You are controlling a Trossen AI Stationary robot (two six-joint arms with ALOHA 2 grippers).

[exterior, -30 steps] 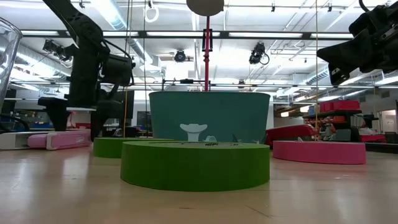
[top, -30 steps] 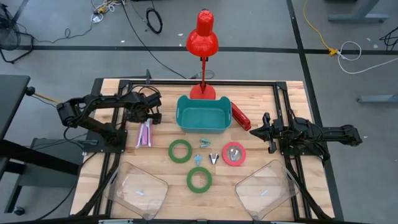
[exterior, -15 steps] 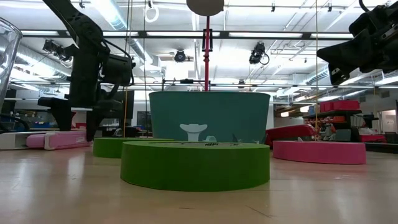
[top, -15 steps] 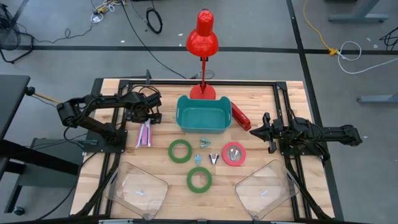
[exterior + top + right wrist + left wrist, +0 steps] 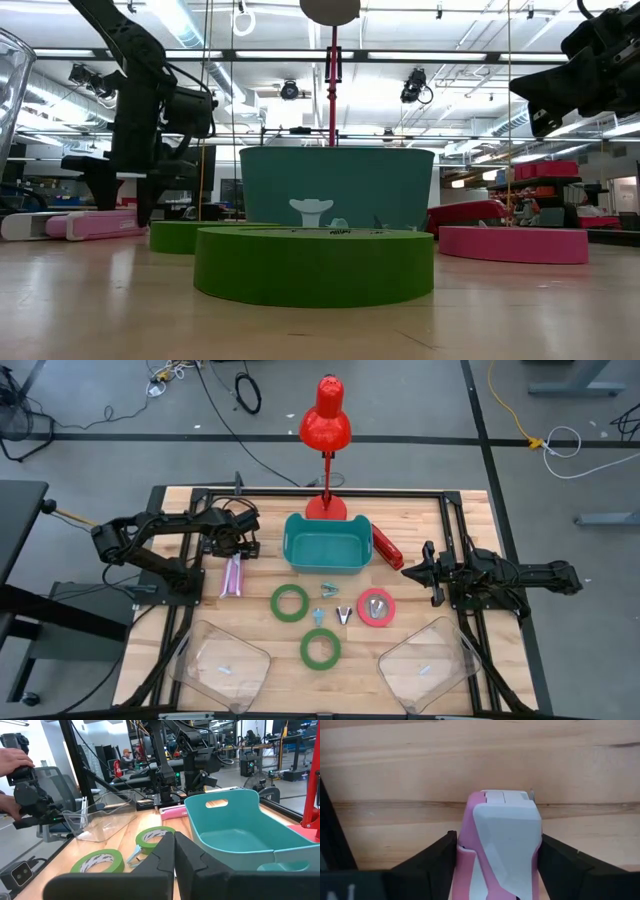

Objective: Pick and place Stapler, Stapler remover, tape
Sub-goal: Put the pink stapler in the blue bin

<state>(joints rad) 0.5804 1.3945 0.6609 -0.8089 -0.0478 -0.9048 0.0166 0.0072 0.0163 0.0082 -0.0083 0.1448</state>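
Left end effector (image 5: 495, 860) straddles the pink stapler (image 5: 502, 840), fingers part-open either side, grip unconfirmed; stapler's length runs straight ahead between them; right end effector (image 5: 174, 851), shut and empty, waits well apart.

Pink-white plastic stapler (image 5: 232, 575) lying flat on surface; red stapler (image 5: 387, 547) lying beside bin; two green tape rolls (image 5: 289, 602), red-pink tape roll (image 5: 376, 607) lying flat; small stapler removers (image 5: 344, 614) lying between.

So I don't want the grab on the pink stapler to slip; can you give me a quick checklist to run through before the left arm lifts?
1. Pink stapler sits between the left pincer fingers: ok.
2. Fingers pressed firmly on the stapler sides: cannot tell.
3. Stapler flat on the table: ok.
4. Nearest green tape roll apart from the stapler: ok.
5. Right pincer parked shut on its own side, away: ok.
6. Teal bin open and empty: ok.
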